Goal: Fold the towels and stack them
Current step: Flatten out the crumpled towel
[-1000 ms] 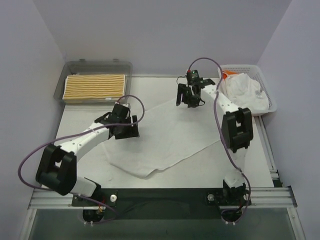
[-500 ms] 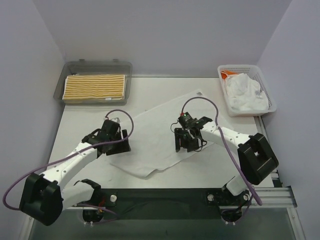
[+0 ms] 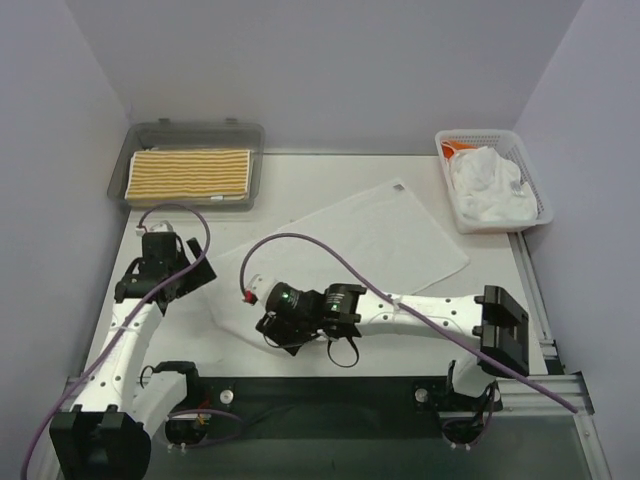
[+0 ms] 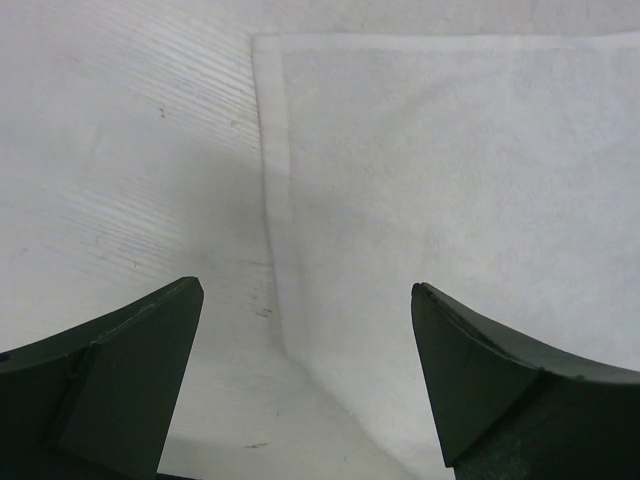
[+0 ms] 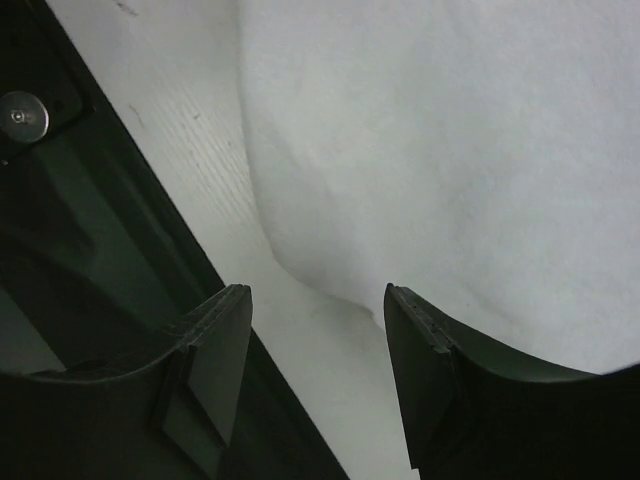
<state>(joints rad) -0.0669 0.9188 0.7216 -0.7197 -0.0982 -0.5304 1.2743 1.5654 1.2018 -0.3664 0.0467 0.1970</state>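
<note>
The white towel [image 3: 380, 240] corner lies just ahead of your right fingers [image 5: 205, 370], half-spread, empty; its edge runs forward between your left fingers [image 4: 110, 390], wide, empty.

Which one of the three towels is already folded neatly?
The yellow-and-white striped towel in the grey tray, far left. The white towel on the table lies spread out; the basket towel is crumpled.

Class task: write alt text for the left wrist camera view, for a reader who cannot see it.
The left gripper stands wide open and empty over a white towel lying flat on a pale table. The towel's left edge runs down between the dark fingers.
</note>
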